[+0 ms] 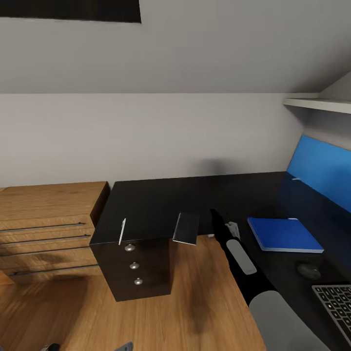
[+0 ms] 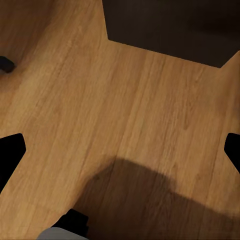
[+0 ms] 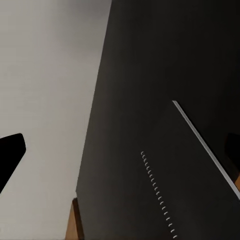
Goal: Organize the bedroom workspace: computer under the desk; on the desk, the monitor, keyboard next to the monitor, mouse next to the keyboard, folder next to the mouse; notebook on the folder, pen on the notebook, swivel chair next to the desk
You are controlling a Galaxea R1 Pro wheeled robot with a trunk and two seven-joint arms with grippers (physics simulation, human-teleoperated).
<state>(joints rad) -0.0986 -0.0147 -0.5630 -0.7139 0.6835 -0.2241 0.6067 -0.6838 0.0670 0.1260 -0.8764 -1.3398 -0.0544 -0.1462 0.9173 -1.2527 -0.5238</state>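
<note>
Keyboard (image 1: 336,300) keys are seen at the desk's (image 1: 161,200) near corner, with the mouse (image 1: 308,269) at its 11 o'clock and the folder (image 1: 285,234) at the mouse's 11 o'clock. The notebook (image 1: 186,228) is seen at the folder's 9 o'clock on the desk edge, with the pen (image 1: 122,231) at the notebook's 9 o'clock. The right gripper (image 3: 120,150) is held spread wide and empty over the notebook, and the left gripper (image 2: 120,150) is likewise spread and empty above the floor (image 2: 75,100).

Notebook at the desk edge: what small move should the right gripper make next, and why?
Probably ease the open right gripper sideways onto the notebook, which overhangs the desk edge beside it, then close. The folder already lies on the desk, ready to receive it.
</note>
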